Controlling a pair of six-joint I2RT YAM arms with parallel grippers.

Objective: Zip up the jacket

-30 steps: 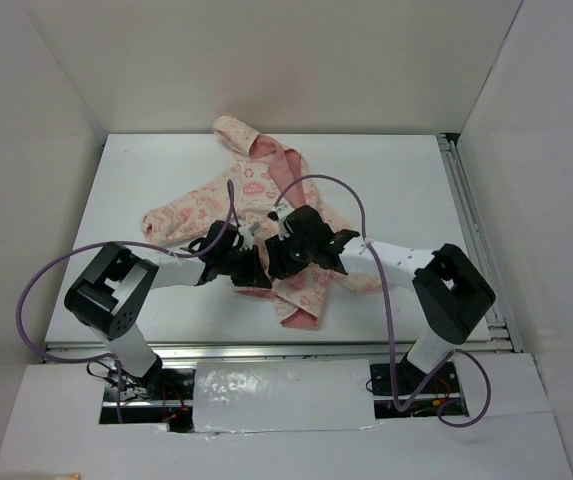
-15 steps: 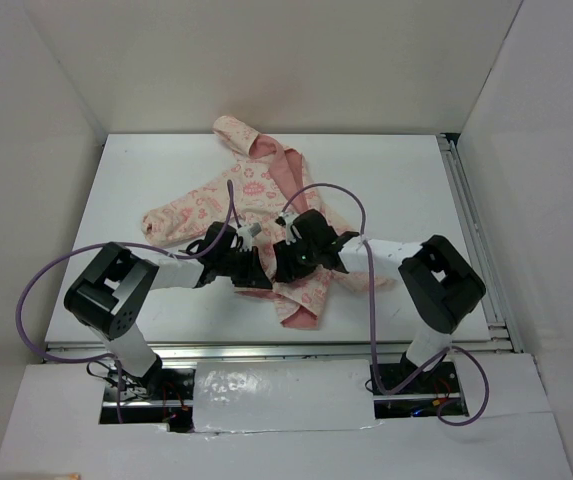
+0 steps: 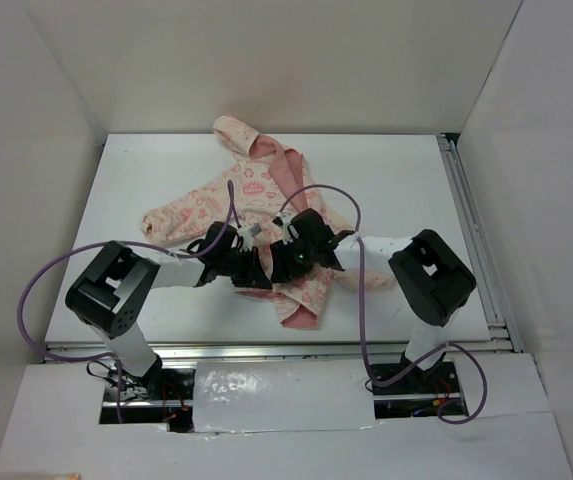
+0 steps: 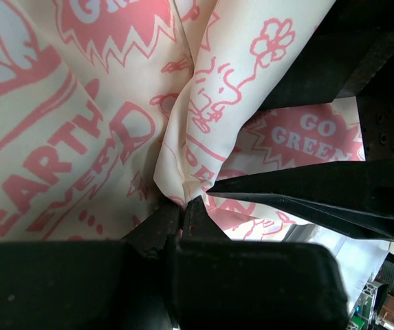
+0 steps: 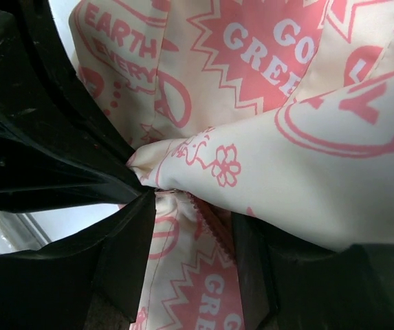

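Observation:
The jacket (image 3: 228,192), cream with pink print and pink lining, lies spread on the white table, hood at the back. My left gripper (image 3: 262,270) is shut on a fold of the jacket's front edge (image 4: 176,172) near the hem. My right gripper (image 3: 284,262) is open, its fingers (image 5: 124,254) either side of the pink zipper teeth (image 5: 210,223) and the same fold. The two grippers meet tip to tip over the jacket's lower front.
Purple cables loop over both arms (image 3: 316,195). White walls enclose the table (image 3: 136,180) on three sides. A metal rail (image 3: 471,230) runs along the table's right edge.
My right arm has drawn in and its gripper has moved slightly down toward the table. The left arm and jacket have barely moved.

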